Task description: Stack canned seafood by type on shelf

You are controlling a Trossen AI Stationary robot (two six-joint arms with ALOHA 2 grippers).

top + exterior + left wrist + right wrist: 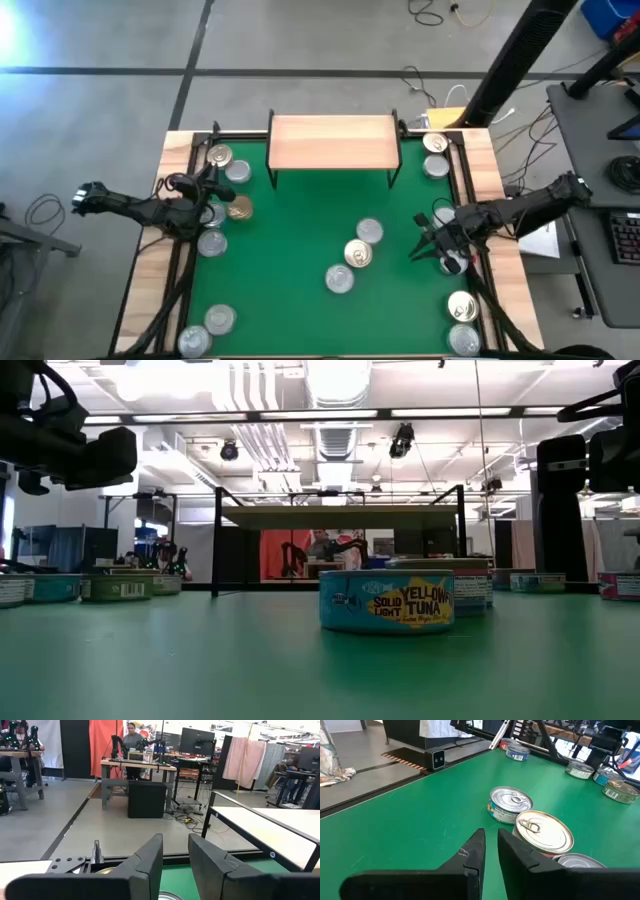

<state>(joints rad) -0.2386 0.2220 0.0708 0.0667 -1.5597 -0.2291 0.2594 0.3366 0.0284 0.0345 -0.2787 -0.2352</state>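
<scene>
High view first, reading left to right with the shelf (333,141) as landmark. Left of the shelf and a little nearer: a cluster of tins (219,156) with the left gripper (205,178) hovering over them, fingers nearly together, grasping nothing visible. Below the shelf, mid-desk (290,230): three loose tins (358,254), touching or just beside one another. Right of the shelf: two tins (435,143) by the desk's border; further down that side, the right gripper (432,243), fingers pinched almost closed and empty. More tins in both near corners. Shelf board bare, nothing stacked yet.

Handling, as a judgement: tins likely rigid, dense for their size, slick on lid and wall; low profile leaves little side to pinch, so best taken across the diameter, fingers square to the wall.

Low view alone gives a label, "solid light yellow tuna" on the nearest tin (386,600), needed for sorting by type; high view shows only lids. Right wrist view shows pull tabs on the middle tins (543,832).
</scene>
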